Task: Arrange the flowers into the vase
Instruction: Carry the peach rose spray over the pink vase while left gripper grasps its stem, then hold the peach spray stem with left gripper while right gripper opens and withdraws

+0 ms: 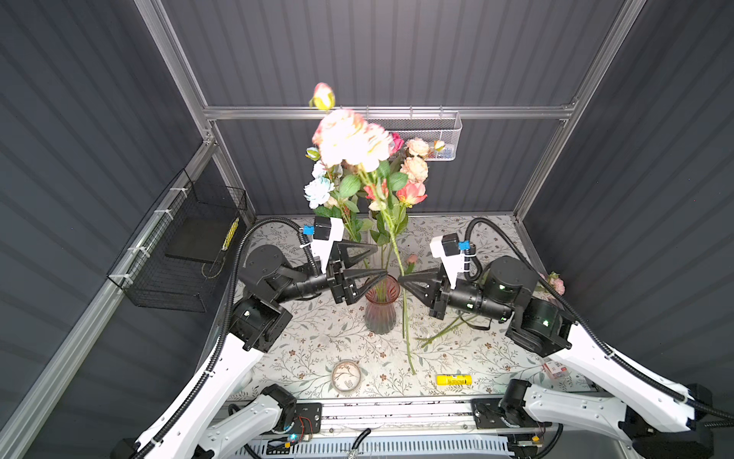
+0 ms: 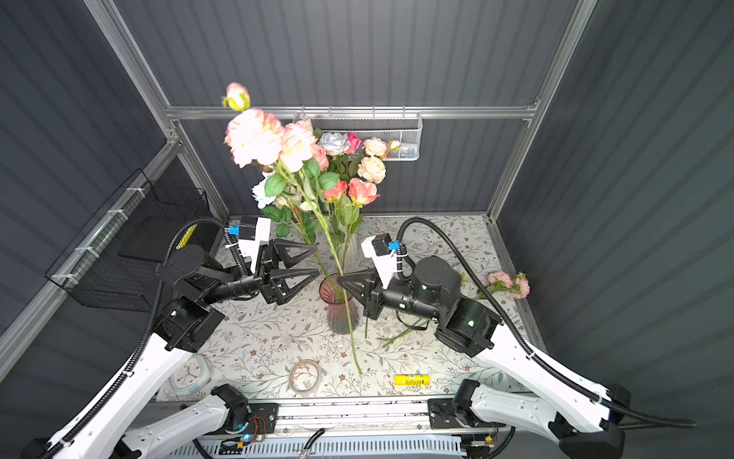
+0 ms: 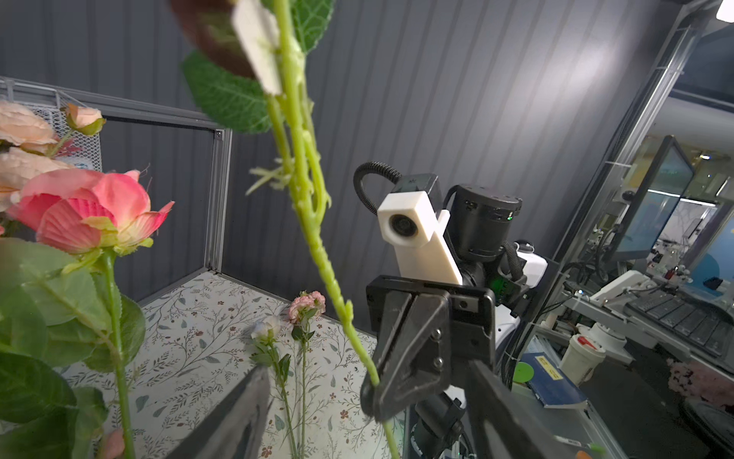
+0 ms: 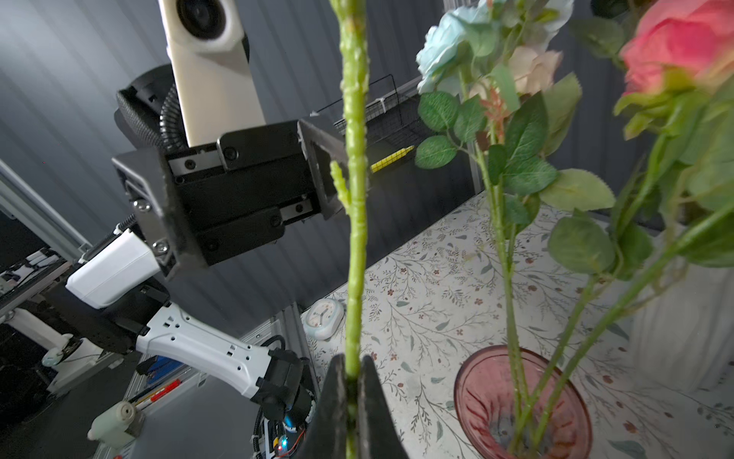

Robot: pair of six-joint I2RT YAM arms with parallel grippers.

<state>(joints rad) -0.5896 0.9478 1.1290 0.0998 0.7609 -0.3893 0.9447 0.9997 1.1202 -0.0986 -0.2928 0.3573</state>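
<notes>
A pink glass vase (image 1: pixel 381 306) (image 2: pixel 339 308) (image 4: pixel 476 397) stands mid-table with a few flower stems in it. My right gripper (image 1: pixel 401 280) (image 2: pixel 340 278) (image 4: pixel 351 381) is shut on the green stem (image 4: pixel 353 238) (image 3: pixel 317 238) of a tall flower with big pale pink blooms (image 1: pixel 349 139) (image 2: pixel 258 139). That stem hangs upright just right of the vase rim, its lower end over the table. My left gripper (image 1: pixel 379 262) (image 2: pixel 317 260) (image 3: pixel 367 369) is open left of the vase, gripping nothing, with its fingertips close to the stems.
A white vase (image 2: pixel 351 248) behind holds several flowers. Loose flowers (image 1: pixel 554 282) (image 3: pixel 308 306) lie at the right. Near the front edge are a roll of tape, a yellow tube (image 1: pixel 454 380) and a small clock (image 2: pixel 188 375). A wire basket (image 1: pixel 178 254) hangs on the left wall.
</notes>
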